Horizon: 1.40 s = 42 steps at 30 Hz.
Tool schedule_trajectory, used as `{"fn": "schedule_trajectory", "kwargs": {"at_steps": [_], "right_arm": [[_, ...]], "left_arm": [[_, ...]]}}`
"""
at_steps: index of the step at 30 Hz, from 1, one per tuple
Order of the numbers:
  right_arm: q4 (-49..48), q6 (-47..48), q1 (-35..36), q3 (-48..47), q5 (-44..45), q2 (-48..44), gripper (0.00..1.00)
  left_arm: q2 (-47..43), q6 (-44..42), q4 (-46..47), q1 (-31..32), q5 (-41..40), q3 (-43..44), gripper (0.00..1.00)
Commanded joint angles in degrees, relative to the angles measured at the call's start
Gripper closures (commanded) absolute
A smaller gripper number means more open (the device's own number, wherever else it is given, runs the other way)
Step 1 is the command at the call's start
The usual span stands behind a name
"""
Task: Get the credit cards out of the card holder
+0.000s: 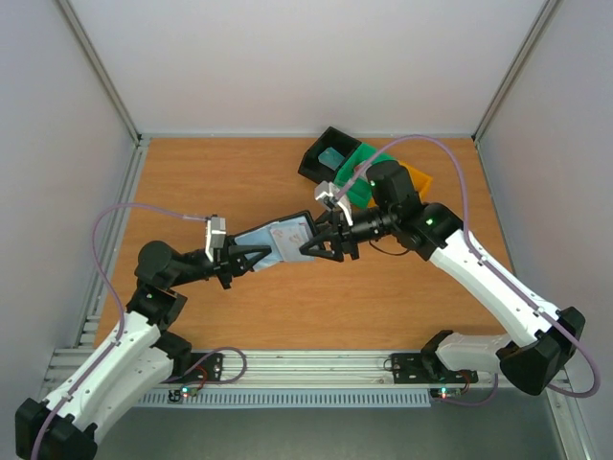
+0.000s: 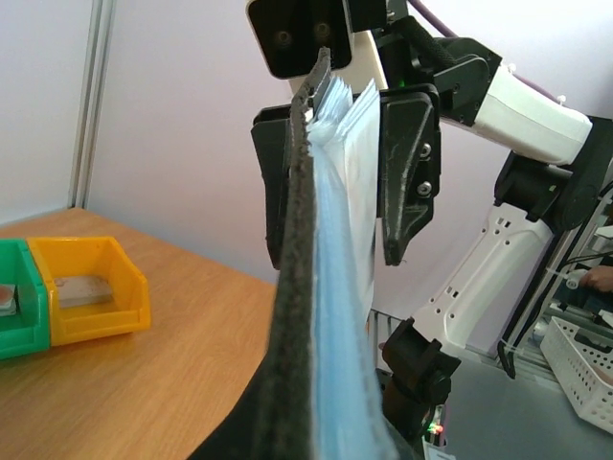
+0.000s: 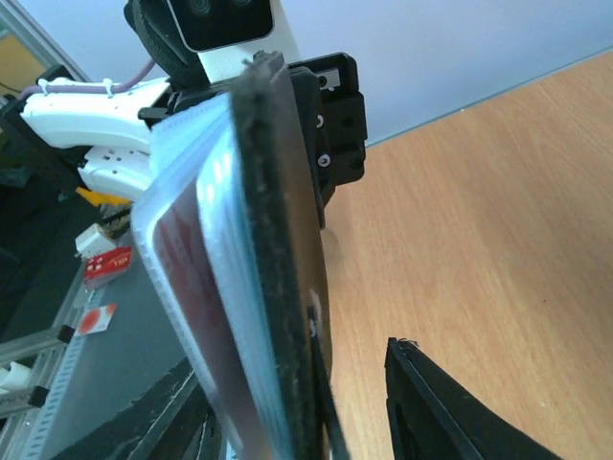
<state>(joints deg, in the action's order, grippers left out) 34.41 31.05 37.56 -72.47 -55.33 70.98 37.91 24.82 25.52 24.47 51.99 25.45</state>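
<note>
The card holder [image 1: 284, 238] is hanging above the surface [image 1: 239, 182] — soft and light, the left pincer [image 1: 251, 257] pinching one end, the right pincer [image 1: 316, 244] spread around the other. The stiff, slick credit cards [image 3: 192, 297] are probably needing an edge grip.

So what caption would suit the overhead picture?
Left end effector clamps a flat black card holder above the wooden table; right end effector straddles it, open.

Overhead camera looks down; wrist cameras face each other, seemingly close, sharing the card holder [image 2: 292, 287]
</note>
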Motion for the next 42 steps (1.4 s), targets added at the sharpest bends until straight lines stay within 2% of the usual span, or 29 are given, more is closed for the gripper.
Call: {"fn": "schedule_trajectory", "kwargs": {"at_steps": [1, 6, 9, 18, 21, 26, 32, 38, 42], "right_arm": [[1.3, 2.2, 0.2, -1.0, 1.0, -2.8, 0.52], [5.7, 4.8, 0.3, -2.6, 1.3, -3.8, 0.44], [5.8, 4.5, 0.3, -3.0, 2.3, -3.9, 0.43], [0.8, 1.8, 0.3, -1.6, 6.7, -4.0, 0.63], [-0.6, 1.2, 0.3, -1.2, 6.8, -4.7, 0.65], [-2.3, -0.7, 0.4, -1.1, 7.1, -3.4, 0.60], [-3.2, -1.4, 2.3, -1.1, 6.6, -1.0, 0.49], [-2.6, -1.0, 6.8, -2.5, 13.5, 1.8, 0.46], [-3.8, -1.9, 8.0, -2.9, 14.3, 3.4, 0.42]], "left_arm": [[-0.7, 1.5, 4.5, 0.0, -1.0, -0.5, 1.00], [-1.1, 0.1, 4.4, 0.0, -0.1, -0.7, 1.00], [-1.2, -1.3, 4.4, 0.0, 0.0, -0.9, 1.00], [-0.9, -1.6, 4.2, 0.1, 0.2, -0.8, 1.00], [-0.9, -1.6, 4.1, 0.1, 0.2, -1.0, 1.00], [-0.4, -1.5, 4.4, 0.2, -0.3, -0.9, 1.00], [-0.1, -0.8, 3.5, 0.4, -1.6, -1.2, 1.00], [0.2, -1.1, 3.5, 0.7, -2.3, -1.3, 1.00], [0.3, -1.2, 3.2, 0.8, -2.2, -1.4, 1.00]]}}
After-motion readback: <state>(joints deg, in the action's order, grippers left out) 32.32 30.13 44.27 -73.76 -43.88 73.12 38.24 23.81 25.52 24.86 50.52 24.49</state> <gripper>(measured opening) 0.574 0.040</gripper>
